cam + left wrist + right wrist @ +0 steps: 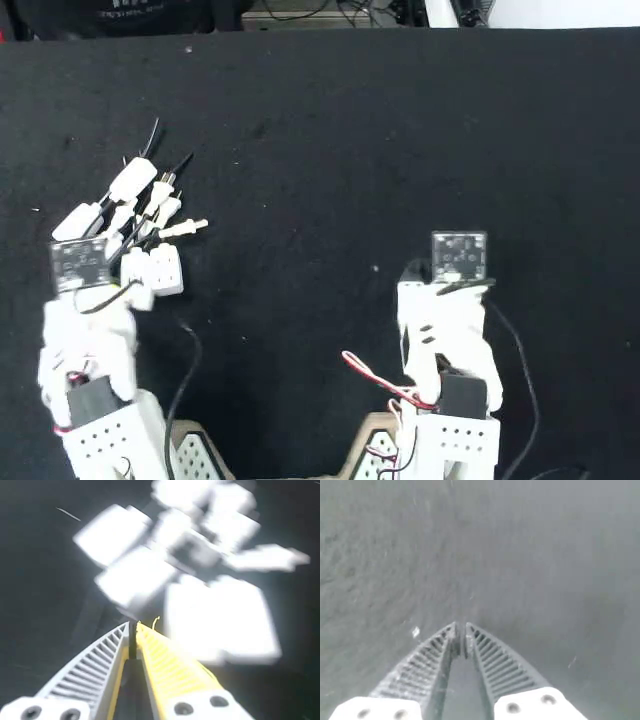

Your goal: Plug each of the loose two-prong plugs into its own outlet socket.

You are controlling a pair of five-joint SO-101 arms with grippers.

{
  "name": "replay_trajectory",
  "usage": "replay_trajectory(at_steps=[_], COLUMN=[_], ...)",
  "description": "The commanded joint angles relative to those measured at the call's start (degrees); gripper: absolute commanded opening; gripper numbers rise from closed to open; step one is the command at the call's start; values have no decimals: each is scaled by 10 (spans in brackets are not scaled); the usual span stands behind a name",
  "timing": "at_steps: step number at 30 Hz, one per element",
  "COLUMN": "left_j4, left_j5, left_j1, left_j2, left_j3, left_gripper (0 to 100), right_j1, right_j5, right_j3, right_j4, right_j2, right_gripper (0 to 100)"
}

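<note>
Both arms moving over the black cloth, fingers pinched closed

My left gripper has its tips touching with nothing held. The white plugs and outlet blocks lie jumbled just ahead of it. My right gripper is closed too, over bare cloth and well apart from that pile. Some cables show past the table's far edge.

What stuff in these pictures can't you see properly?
1. Left wrist view: the white plugs and sockets are blurred, so prongs and holes cannot be told apart.
2. High view: that pile is too small to count, and the left arm covers its near edge.
</note>
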Motion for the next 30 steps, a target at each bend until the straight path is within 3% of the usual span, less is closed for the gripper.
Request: replay_trajectory(at_steps=[1, 4, 8, 14, 18, 23, 28, 30], left_j4=[-95, -98, -81, 52, 116, 177, 213, 211], left_j5=[-58, -55, -34, -4, -7, -6, -1, 33], left_j1=[-57, -76, -108, -120, -118, -104, -32, -3], left_j2=[-6, -6, -6, 3, 49, 174, 328, 390], left_j3=[-14, -38, -124, -330, -431, -514, -520, -510], left_gripper=[34, 34, 34, 158, 145, 148, 149, 150], right_j1=[7, 10, 10, 8, 8, 7, 5, -15], right_j5=[59, 55, 57, 57, 59, 53, -20, -35], right_j3=[-23, -84, -239, -543, -676, -749, -739, -713], right_j4=[-95, -102, -25, 129, 177, 218, 216, 193], right_j2=[-54, -54, -54, -51, -35, 47, 153, 205], right_gripper=[12, 12, 12, 62, 83, 84, 85, 86])
